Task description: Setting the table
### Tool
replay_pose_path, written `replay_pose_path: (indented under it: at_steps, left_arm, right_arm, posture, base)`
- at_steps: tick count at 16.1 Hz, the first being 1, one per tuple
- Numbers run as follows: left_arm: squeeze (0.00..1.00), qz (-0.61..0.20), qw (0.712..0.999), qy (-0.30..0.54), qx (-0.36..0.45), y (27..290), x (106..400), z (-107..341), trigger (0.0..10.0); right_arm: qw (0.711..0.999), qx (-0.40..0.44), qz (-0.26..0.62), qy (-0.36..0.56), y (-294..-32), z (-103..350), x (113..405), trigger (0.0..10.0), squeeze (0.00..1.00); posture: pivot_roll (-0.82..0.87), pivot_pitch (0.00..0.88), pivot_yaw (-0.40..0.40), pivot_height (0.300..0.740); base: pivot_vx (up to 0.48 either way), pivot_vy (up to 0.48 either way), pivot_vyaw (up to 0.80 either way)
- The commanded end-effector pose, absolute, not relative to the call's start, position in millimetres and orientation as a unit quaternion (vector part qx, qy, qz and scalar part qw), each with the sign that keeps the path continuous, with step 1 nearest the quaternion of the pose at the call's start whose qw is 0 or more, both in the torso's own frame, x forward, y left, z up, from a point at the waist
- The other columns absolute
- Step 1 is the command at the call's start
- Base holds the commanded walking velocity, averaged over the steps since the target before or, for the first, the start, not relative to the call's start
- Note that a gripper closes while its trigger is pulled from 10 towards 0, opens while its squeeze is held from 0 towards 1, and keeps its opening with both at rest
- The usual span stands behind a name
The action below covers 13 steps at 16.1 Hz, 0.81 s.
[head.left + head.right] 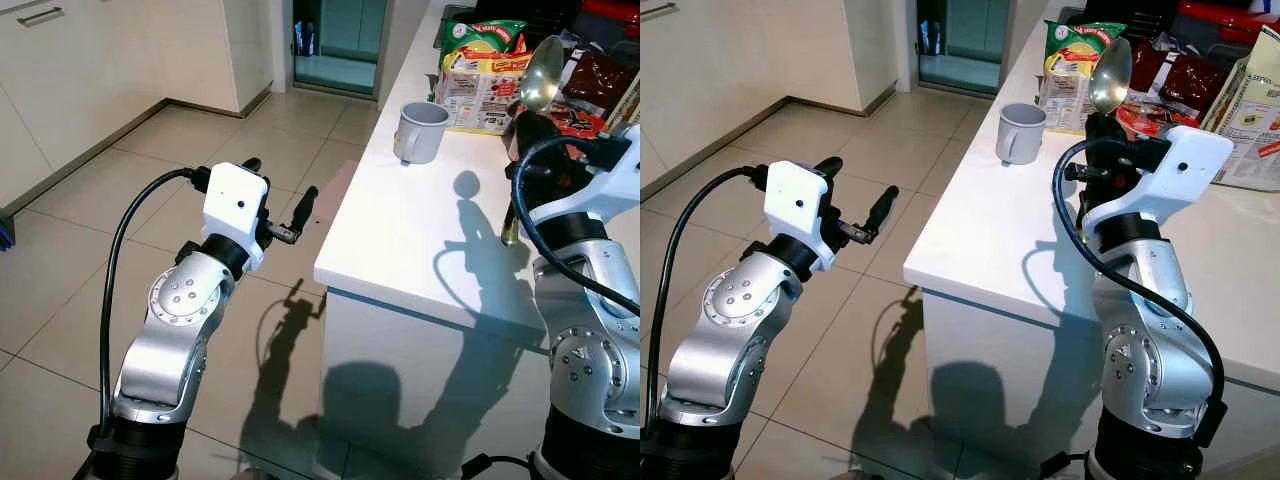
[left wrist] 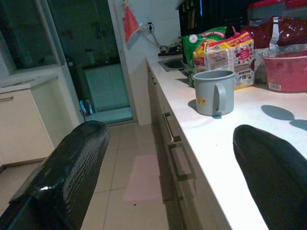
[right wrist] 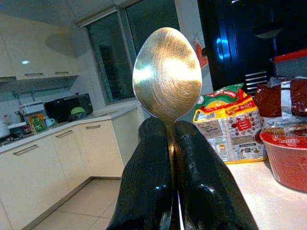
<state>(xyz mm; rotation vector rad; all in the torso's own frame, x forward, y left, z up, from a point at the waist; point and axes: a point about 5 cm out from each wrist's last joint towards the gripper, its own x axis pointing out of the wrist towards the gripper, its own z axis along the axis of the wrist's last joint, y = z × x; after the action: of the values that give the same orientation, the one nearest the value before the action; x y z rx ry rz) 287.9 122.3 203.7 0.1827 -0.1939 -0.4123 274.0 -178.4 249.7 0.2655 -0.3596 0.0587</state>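
1. The tiled floor [image 1: 200, 140] takes up the robot's left side, with pale cabinets [image 1: 60, 70] along its far edge and a doorway [image 1: 340, 40] at the back.
2. The white desk [image 1: 980, 240] runs along the robot's right side, its near corner facing the robot and its front dropping straight to the floor.
3. A pinkish mat [image 2: 144, 177] lies on the floor just beside the desk's base.
4. Food packets [image 1: 485, 75] stand in a cluster at the far end of the desk: a green and yellow bag, a printed pack in front of it, and dark red packs to the right. A red bowl [image 3: 288, 153] sits near them.
5. The left arm reaches forward over the floor, off the desk's left edge. Its left tool [image 1: 280, 200] is released, the two black fingers [image 2: 67, 172] spread wide with nothing between them, pointing toward the desk.
6. The right arm is raised above the desk's near right part. Its right tool [image 1: 1105, 122] is clenched on a spoon, both fingers [image 3: 144, 191] pressed against the handle.
7. A grey mug [image 1: 420, 132] stands upright on the desk, handle toward the robot's left, just in front of the packets and well apart from both tools.
8. The spoon [image 3: 167, 72], golden in colour, stands upright in the right tool, bowl uppermost above the fingertips, held in the air over the desk and touching nothing else.
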Motion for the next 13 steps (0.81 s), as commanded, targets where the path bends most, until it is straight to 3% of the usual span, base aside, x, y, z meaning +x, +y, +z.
replay_pose_path:
  at_steps: [1,8,10,13]
  left_arm:
    - [0.0,-0.199,0.971,-0.097,0.088,123.9,289.1,204.0,10.0]
    - [0.0,-0.194,0.972,-0.098,0.086,124.7,289.5,203.3,10.0]
    - [0.0,-0.226,0.961,-0.127,0.097,119.7,278.2,203.9,10.0]
    - [0.0,-0.23,0.959,-0.13,0.099,119.7,277.5,204.3,10.0]
  right_arm:
    - [0.973,0.126,0.031,-0.191,-178.8,254.5,272.0,10.0,0.0]
    - [0.972,0.113,0.035,-0.203,-178.5,252.0,266.3,10.0,0.0]
    - [0.977,0.045,0.048,-0.205,-168.5,212.3,243.5,10.0,0.0]
    - [0.977,0.04,0.05,-0.205,-167.1,209.2,241.8,10.0,0.0]
  posture:
    - [0.0,0.0,0.002,0.74]
    - [0.0,0.0,0.002,0.74]
    - [0.02,0.0,-0.017,0.74]
    - [0.01,0.0,-0.015,0.74]
  base:
    - [0.0,0.0,0.0]
    - [0.0,0.0,0.0]
    - [0.0,-0.399,-0.8]
    - [0.0,-0.386,-0.8]
